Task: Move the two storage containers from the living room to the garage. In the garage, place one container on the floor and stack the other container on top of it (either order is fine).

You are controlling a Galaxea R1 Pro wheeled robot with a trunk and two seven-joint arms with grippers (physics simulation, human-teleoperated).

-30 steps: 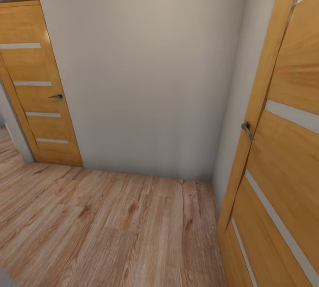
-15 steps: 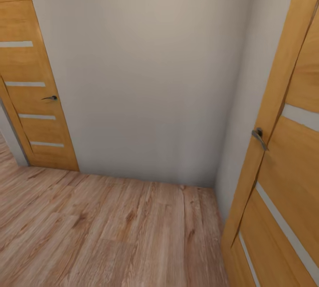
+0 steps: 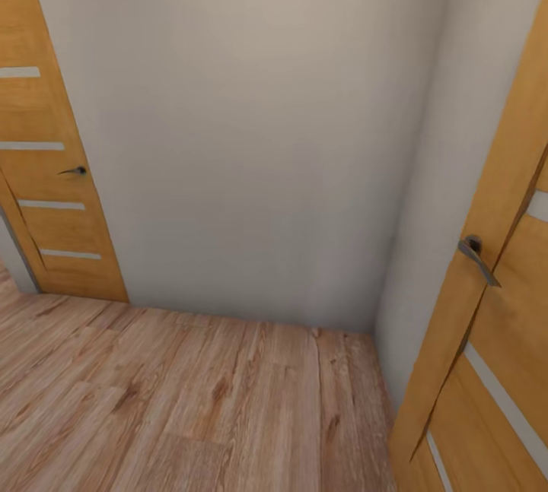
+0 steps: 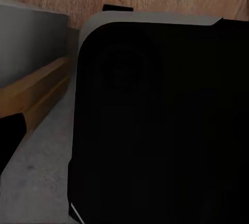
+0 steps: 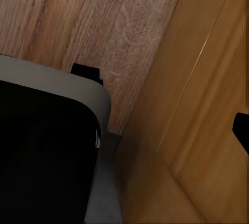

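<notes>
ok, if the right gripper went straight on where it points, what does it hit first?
Most likely the wood plank floor, close to the foot of the orange door. The robot's dark base lies just beside that line; depth is unclear.

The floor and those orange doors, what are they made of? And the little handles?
The floor looks like light wood planks: long boards with grain and knots, matte. The left door and the right door look like smooth orange-brown wood or veneer, with faint grain and pale strips. The handles look like grey metal, though they are small.
</notes>
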